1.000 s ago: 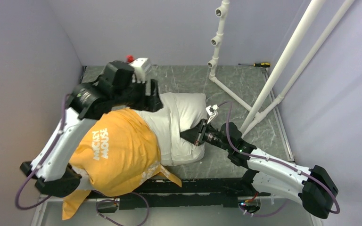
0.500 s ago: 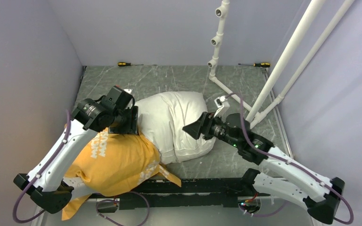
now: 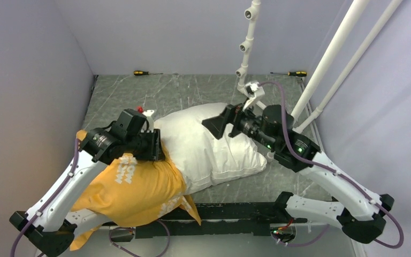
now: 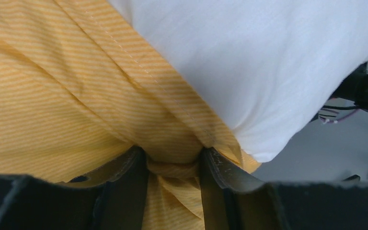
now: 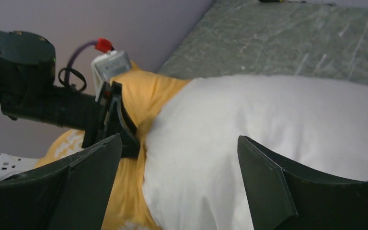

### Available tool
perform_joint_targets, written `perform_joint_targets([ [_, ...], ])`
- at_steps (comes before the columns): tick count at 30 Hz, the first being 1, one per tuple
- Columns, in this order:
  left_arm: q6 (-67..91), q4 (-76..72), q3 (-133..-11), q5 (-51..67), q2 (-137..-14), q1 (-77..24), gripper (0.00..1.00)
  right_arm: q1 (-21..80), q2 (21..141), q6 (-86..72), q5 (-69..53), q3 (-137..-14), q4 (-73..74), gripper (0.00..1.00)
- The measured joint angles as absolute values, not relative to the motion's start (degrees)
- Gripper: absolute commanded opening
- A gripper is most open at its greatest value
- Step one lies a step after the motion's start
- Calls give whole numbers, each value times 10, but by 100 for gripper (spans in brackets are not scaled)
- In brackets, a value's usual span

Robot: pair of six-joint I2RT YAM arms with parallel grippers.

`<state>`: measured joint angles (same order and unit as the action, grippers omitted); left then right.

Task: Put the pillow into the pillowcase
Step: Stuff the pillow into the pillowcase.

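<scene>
The white pillow [image 3: 214,147] lies across the middle of the mat, its left end tucked inside the orange-yellow pillowcase [image 3: 134,187]. My left gripper [image 3: 158,147] sits at the case's mouth. In the left wrist view the left gripper [image 4: 175,165] is shut on a bunched fold of the pillowcase [image 4: 52,96] hem, right beside the pillow [image 4: 249,57]. My right gripper [image 3: 214,126] hovers over the pillow's far side, open. In the right wrist view the right gripper [image 5: 179,143] holds nothing; the pillow [image 5: 268,120] and the pillowcase [image 5: 146,96] lie beneath it.
A white pipe frame [image 3: 246,53] stands at the back right, with slanted poles [image 3: 326,69] close behind the right arm. Two screwdrivers [image 3: 144,73] [image 3: 297,73] lie along the back wall. A black rail [image 3: 235,211] runs along the near edge. Walls close in on the left and right.
My right gripper let go of the pillow, opened wide and drew back and up. My left arm came down to the case's mouth and closed on its hem. The pillow spread out flatter.
</scene>
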<state>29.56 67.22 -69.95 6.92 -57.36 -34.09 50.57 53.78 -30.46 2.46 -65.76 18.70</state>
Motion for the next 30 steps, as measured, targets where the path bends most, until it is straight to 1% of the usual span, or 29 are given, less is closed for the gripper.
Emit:
perform_joint_targets([
  [1,296,663,-691,77,-567,-341,43,506,555,-298,16,-671,179,92],
  [3,296,647,-677,93,-553,-341,43,506,605,-287,-8,-705,164,86],
  [5,296,633,-666,107,-540,-341,46,506,662,-280,-41,-735,136,75],
  [7,296,624,-659,116,-530,-341,54,506,712,-279,-69,-739,108,62],
  [9,296,618,-659,121,-522,-341,66,506,763,-280,-98,-725,87,45],
  [10,297,616,-660,122,-519,-341,70,506,787,-286,-114,-703,71,40],
  [11,297,616,-663,121,-515,-341,74,507,804,-292,-128,-681,62,38],
  [13,300,620,-678,116,-508,-341,81,509,824,-307,-144,-629,31,36],
  [14,307,621,-691,109,-504,-341,83,509,828,-318,-149,-600,11,36],
  [17,322,622,-741,83,-495,-341,84,521,826,-346,-154,-538,-58,35],
  [21,345,636,-794,43,-504,-341,80,550,824,-367,-130,-494,-131,36],
  [24,359,655,-802,9,-533,-341,77,571,824,-379,-102,-478,-159,36],
  [28,366,670,-800,-19,-592,-341,78,588,825,-390,-68,-470,-176,36],
  [29,367,672,-799,-26,-608,-341,77,592,825,-392,-60,-468,-179,37],
  [30,367,673,-796,-31,-622,-341,66,594,825,-394,-55,-466,-182,37],
])
